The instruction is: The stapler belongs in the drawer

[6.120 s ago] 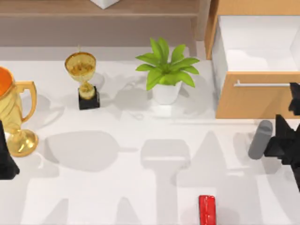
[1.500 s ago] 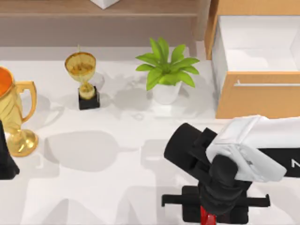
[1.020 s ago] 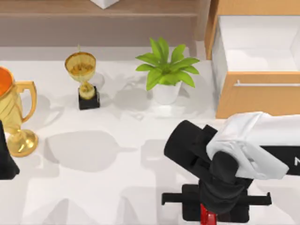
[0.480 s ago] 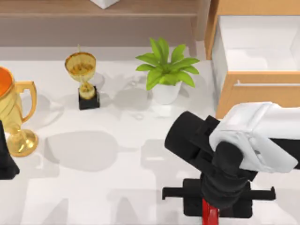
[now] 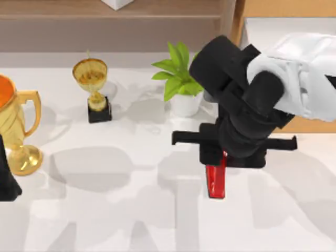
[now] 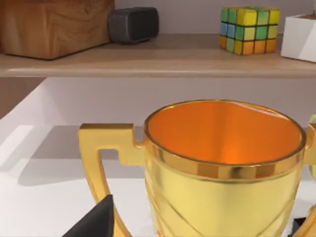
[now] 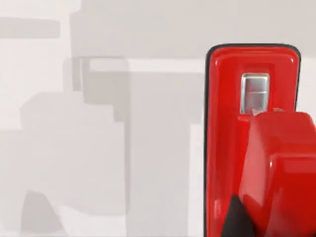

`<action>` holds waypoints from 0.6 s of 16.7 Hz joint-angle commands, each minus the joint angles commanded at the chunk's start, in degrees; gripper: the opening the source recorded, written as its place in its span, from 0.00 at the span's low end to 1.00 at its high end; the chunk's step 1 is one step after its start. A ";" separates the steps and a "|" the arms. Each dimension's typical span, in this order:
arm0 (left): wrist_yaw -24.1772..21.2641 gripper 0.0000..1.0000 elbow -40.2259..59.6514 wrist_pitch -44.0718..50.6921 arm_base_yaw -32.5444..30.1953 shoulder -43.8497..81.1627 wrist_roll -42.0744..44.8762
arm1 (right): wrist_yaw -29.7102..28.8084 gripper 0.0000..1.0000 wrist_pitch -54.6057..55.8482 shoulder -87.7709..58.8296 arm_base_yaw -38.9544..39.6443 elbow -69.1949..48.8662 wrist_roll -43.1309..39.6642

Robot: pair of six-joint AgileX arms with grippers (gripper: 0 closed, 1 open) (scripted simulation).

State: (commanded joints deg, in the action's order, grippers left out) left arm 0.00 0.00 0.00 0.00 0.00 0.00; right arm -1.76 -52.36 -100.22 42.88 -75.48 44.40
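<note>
From the top view, the right gripper (image 5: 219, 157) hangs over the white table (image 5: 105, 220) a little right of centre, its black body and crossbar covering the upper end of the red stapler (image 5: 216, 181). The stapler hangs down from the gripper, pinched at its top, with its free end pointing toward the near edge; its shadow lies apart from it on the table, so it appears lifted clear of the surface. The drawer (image 5: 315, 125) sits at the far right, its tan front and white interior mostly hidden behind the right arm's white and black links. A potted plant (image 5: 181, 79) stands just left of the arm, and a small gold trophy (image 5: 93, 86) on a black base stands farther left. A large gold cup (image 5: 16, 126) with an orange inside is at the left edge, and the left gripper (image 5: 6, 181) rests just near of it, low at the left edge; whether its fingers are spread cannot be told. A brown shelf (image 5: 105, 10) runs along the far side.

From the left wrist view, the large gold cup is close up, with the shelf behind it carrying a wooden box (image 6: 52, 24), a dark grey speaker (image 6: 133, 23) and a multicoloured cube (image 6: 248, 29).

From the right wrist view, the stapler shows against the table, with 1 dark fingertip (image 7: 238, 219) pressed on its red surface.
</note>
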 joint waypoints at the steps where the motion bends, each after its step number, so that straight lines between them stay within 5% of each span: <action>1: 0.00 1.00 0.00 0.00 0.00 0.00 0.00 | -0.37 0.00 -0.73 -0.58 -2.12 -3.43 -2.04; 10: 0.00 1.00 0.00 0.00 0.00 0.00 0.00 | -2.52 0.00 -8.97 -13.58 -24.25 -34.58 -22.25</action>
State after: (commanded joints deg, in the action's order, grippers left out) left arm 0.00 0.00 0.00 0.00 0.00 0.00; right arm -4.28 -61.33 -113.81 18.62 -110.06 22.15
